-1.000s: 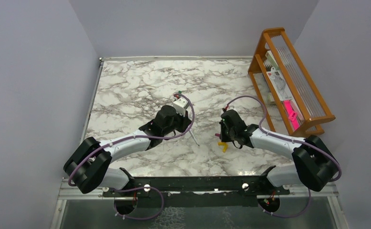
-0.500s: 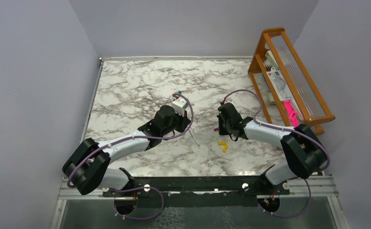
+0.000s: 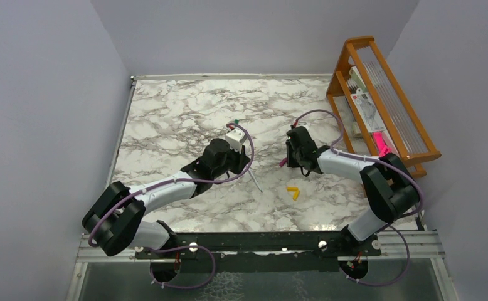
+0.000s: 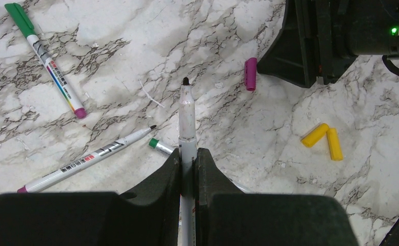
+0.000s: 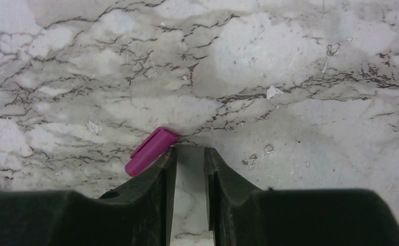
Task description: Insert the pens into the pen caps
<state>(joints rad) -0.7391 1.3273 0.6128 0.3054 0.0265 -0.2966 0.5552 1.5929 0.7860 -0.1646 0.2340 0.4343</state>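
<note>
Watch out here: the right gripper (image 5: 190,151) could miss. Its two fingers are only a little bit apart, with bare table (image 5: 290,77) between them, and the pink cap (image 5: 150,151) is not in that gap. It lies flat and slanted just outside one finger, right by the tip (touching it or nearly so, I cannot tell which). If you shut the fingers now, I think you would grab nothing. If you slide sideways, the finger may push the cap and make it roll or spin away. So open wider and get the cap between the fingers first.

The left gripper (image 4: 187,154) is squeezed tight on a pen (image 4: 186,115), and the pen's bare black tip sticks out in front. The pink cap lies ahead of that tip and a bit to one side, well apart from it, near the middle of the table. Two yellow caps (image 4: 315,135) lie touching each other, closer to the near edge.

One more worry: the cap is tiny, so if you pick it up crooked, the pen tip may slip past its mouth.
</note>
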